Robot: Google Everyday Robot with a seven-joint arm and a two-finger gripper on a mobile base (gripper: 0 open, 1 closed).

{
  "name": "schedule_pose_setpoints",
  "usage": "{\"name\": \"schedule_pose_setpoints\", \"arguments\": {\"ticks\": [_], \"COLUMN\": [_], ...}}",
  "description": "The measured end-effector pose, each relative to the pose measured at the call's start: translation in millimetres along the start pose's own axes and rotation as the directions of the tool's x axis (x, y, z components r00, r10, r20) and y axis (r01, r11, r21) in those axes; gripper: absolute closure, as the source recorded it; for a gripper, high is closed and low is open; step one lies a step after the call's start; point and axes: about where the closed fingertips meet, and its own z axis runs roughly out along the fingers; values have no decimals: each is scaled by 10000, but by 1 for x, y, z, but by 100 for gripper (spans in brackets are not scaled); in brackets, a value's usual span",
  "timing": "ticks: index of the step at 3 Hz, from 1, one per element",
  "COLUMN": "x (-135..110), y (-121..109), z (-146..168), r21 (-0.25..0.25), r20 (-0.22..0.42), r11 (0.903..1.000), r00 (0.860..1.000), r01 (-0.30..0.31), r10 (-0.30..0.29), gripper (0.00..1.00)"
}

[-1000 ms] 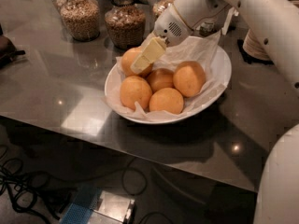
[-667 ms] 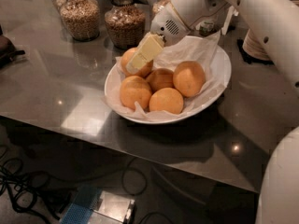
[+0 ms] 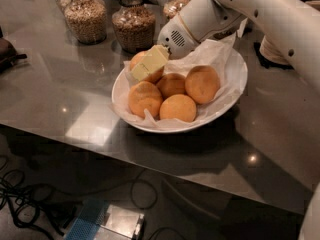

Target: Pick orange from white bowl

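Single camera view, looking down on a grey table point(image 3: 60, 99).

- We note the white bowl point(image 3: 116, 91) at centre frame, lined with crinkled white paper point(image 3: 215, 54) that rises above the rim at upper right.
- We count five oranges in the bowl. The orange point(image 3: 136, 60) at the upper-left edge of the pile sits highest. The other four lie below and to its right: front left point(image 3: 145, 98), front centre point(image 3: 178, 107), right point(image 3: 202, 84) and middle point(image 3: 171, 84), all touching their neighbours.
- The white arm point(image 3: 270, 14) enters from the upper right and slants down to the left over the bowl's far rim.
- The gripper point(image 3: 150, 63) is at the upper-left orange; its pale yellow end lies across the front of the fruit, touching the peel. We cannot tell whether it is clamped on the orange or only resting against it, since its far side is hidden.
- Behind the bowl, at the top of the frame, stand three glass jars of grain-like fill, one at left point(image 3: 86, 16), one nearer centre point(image 3: 133, 24), one partly behind the arm.
- Black cables point(image 3: 20, 204) lie on the floor at lower left.
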Motion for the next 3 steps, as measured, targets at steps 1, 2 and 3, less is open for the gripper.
{"name": "schedule_pose_setpoints", "arguments": {"ticks": [1,2,3], "x": [12,25,23], "y": [-7,-11,-14], "z": [5,6,2], "r21": [839,1504,2013], "r20": [-3,51,343], "r11": [9902,9672,9505], "r00": [9937,9784,9714], "r01": [-1118,-2050,-2369], "r10": [1122,2066,2348], "gripper": [15,12,11]}}
